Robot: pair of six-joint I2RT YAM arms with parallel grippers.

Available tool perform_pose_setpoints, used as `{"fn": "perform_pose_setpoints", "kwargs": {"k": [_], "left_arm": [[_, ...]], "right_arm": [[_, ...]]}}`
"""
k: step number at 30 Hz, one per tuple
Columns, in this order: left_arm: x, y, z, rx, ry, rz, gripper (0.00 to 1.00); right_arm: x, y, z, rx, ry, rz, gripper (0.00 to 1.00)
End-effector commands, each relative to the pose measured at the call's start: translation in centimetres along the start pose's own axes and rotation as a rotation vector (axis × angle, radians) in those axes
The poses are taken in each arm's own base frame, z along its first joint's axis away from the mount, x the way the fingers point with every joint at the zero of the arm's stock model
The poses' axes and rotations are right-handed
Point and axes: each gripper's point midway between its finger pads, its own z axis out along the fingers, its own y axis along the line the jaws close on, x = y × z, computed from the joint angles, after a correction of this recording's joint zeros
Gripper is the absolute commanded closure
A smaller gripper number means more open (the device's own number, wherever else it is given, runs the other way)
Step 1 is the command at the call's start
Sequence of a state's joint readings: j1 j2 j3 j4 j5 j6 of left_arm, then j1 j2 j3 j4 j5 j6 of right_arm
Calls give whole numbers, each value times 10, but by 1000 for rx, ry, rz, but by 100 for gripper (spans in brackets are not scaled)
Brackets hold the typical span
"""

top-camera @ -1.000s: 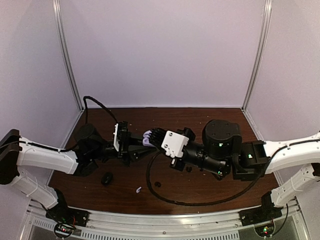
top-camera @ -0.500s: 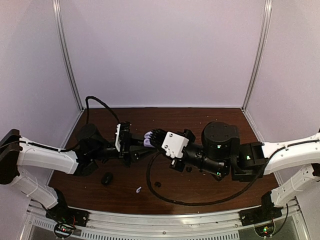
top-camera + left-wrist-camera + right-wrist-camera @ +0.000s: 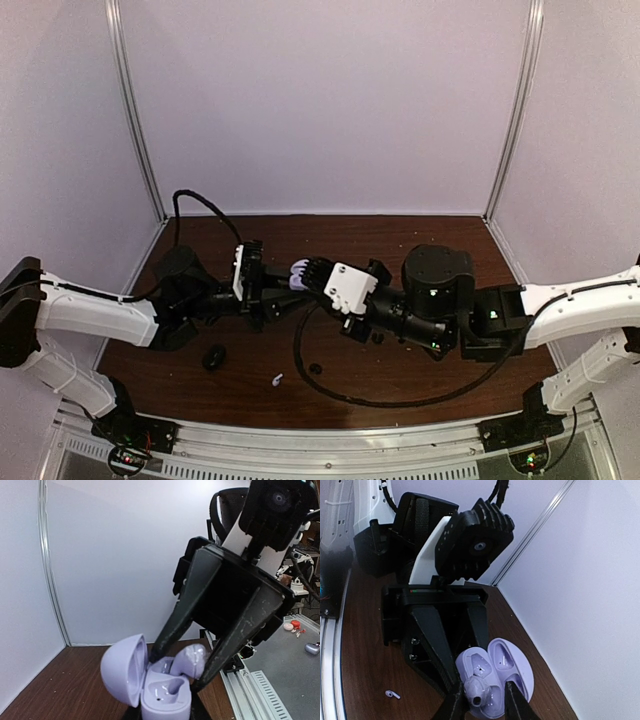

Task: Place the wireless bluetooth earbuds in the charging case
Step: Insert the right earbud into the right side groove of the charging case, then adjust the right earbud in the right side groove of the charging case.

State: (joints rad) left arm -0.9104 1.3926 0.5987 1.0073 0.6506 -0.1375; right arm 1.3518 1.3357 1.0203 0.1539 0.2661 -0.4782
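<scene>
My left gripper point(image 3: 280, 297) is shut on a lavender charging case point(image 3: 165, 696) and holds it above the table with its lid point(image 3: 124, 674) swung open to the left. My right gripper point(image 3: 482, 701) is opening around a lavender earbud point(image 3: 476, 692). The bud is just over the case's far well, with the bud point(image 3: 190, 660) touching or almost touching the case. The near well point(image 3: 170, 686) is empty. My left fingers point(image 3: 434, 642) flank the case point(image 3: 484, 666). A white stemmed earbud point(image 3: 277, 380) lies on the table near the front. A small black bud point(image 3: 316, 368) lies beside it.
A larger black rounded item point(image 3: 213, 357) lies on the brown table point(image 3: 420, 385) under my left arm. A black cable point(image 3: 330, 392) loops across the table in front of my right arm. White walls enclose the back and sides. The white earbud also shows in the right wrist view point(image 3: 392, 694).
My left gripper has moved the case slightly right, towards my right gripper. The earbud now sits closer over the case. The things on the table have not moved.
</scene>
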Motion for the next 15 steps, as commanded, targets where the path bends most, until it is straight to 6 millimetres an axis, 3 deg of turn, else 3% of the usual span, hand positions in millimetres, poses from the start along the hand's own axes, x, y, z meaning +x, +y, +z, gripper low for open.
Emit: {"fn": "perform_pose_setpoints", "kwargs": {"k": [1, 5, 15], "left_arm": [[-19, 5, 4, -3, -54, 37, 100], [-18, 6, 5, -9, -54, 34, 100], [-17, 8, 6, -12, -58, 28, 100]], "right_arm": [[5, -4, 1, 13, 10, 22, 68], [-3, -10, -4, 18, -13, 39, 56], [-11, -11, -17, -12, -54, 89, 42]]}}
